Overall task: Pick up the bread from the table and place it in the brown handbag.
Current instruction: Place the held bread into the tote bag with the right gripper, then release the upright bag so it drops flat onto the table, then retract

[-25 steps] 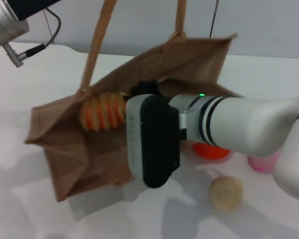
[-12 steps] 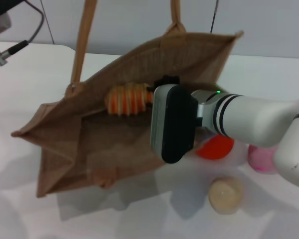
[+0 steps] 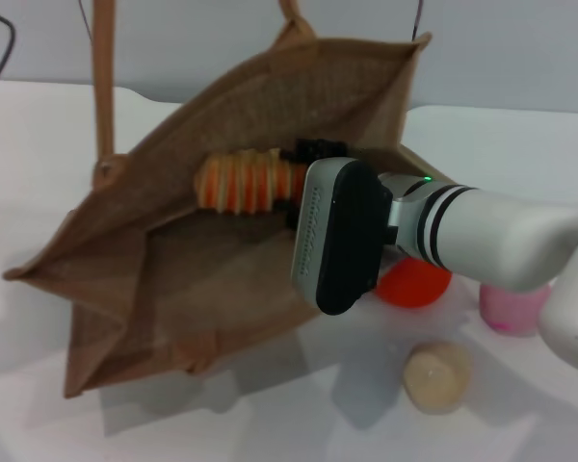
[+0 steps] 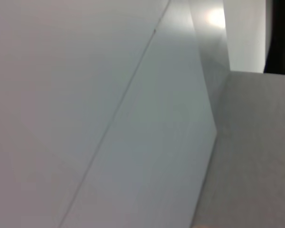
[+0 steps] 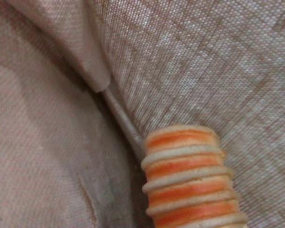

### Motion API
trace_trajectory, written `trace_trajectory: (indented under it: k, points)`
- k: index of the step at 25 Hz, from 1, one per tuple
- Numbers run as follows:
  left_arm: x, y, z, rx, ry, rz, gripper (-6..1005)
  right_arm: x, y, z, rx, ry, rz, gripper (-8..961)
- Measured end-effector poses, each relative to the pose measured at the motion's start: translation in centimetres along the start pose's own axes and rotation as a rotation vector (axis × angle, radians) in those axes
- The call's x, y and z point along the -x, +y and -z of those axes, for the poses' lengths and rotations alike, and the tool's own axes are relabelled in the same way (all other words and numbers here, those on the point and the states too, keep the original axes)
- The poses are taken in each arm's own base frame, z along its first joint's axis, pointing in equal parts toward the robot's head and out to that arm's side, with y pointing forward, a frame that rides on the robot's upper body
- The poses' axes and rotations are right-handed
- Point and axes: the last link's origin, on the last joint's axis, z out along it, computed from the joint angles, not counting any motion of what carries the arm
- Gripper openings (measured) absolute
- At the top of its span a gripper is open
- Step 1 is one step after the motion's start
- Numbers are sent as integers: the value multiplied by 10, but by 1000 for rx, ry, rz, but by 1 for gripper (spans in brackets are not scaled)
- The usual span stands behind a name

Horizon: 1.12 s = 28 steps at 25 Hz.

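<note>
The right hand (image 3: 294, 183) is reaching across the open mouth of the brown handbag (image 3: 173, 279), coming in from the right edge of the worktop (image 3: 39, 154), its forearm lying nearly level and its black-and-white wrist block hanging over the bag's near rim. Its fingers are opening around one end of the bread (image 3: 241, 181), which is lying roughly level inside the bag, close against the far wall and pointing toward the left edge. In the right wrist view the bread's (image 5: 190, 180) striped end is sitting just off the burlap lining, near a seam.

To finish this step well, I judge the hand should be opening far enough to let go of the loaf, then backing out the way it came so the rim and the handles are not snagged.

The left hand is not in view; its camera is showing only blank wall.
</note>
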Motion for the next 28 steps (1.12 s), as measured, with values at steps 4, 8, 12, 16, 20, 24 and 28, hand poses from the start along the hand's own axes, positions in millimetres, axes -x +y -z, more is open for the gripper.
trace_trajectory:
  k: [4,8,12,16,20,24,28]
  points:
    - [-5,-1,11,-30,23,-16,151,15,0,12,-23,-57,-24,520]
    - [-9,-3,23,-70,65,-38,152,27,-1,30,-58,-110,-35,667]
    - [-12,-6,31,-120,93,-52,153,31,-4,51,-101,-130,-55,821]
    - [-9,-20,39,-235,104,-52,153,32,-22,85,-214,-172,-126,910]
    - [-1,-29,43,-317,96,-73,154,23,-38,105,-331,-201,-195,905]
    - [19,-38,42,-402,61,-156,155,6,-53,123,-487,-253,-302,904]
    - [35,-40,38,-435,38,-259,155,-12,-57,127,-614,-317,-412,904]
